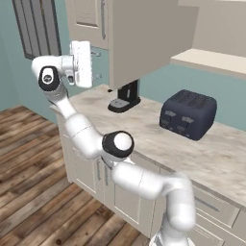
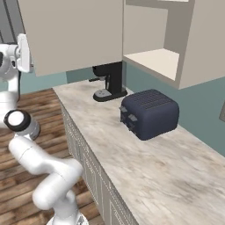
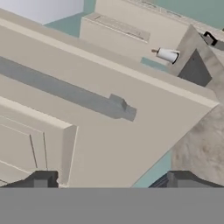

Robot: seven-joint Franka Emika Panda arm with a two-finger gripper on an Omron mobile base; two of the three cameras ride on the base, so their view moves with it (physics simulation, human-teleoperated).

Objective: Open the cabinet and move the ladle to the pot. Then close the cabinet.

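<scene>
Cabinet door (image 1: 144, 38): swung wide, likely left so for reaching the shelf (image 2: 156, 61).
End effector (image 1: 98, 65): spread wide, empty, just beside the door's outer face and bar handle (image 3: 70, 92).
Ladle: not made out; visible shelf bare.
Obstacles: toaster (image 2: 149, 113) mid-tabletop, coffee machine (image 2: 108, 82) by the back edge under the door.
</scene>
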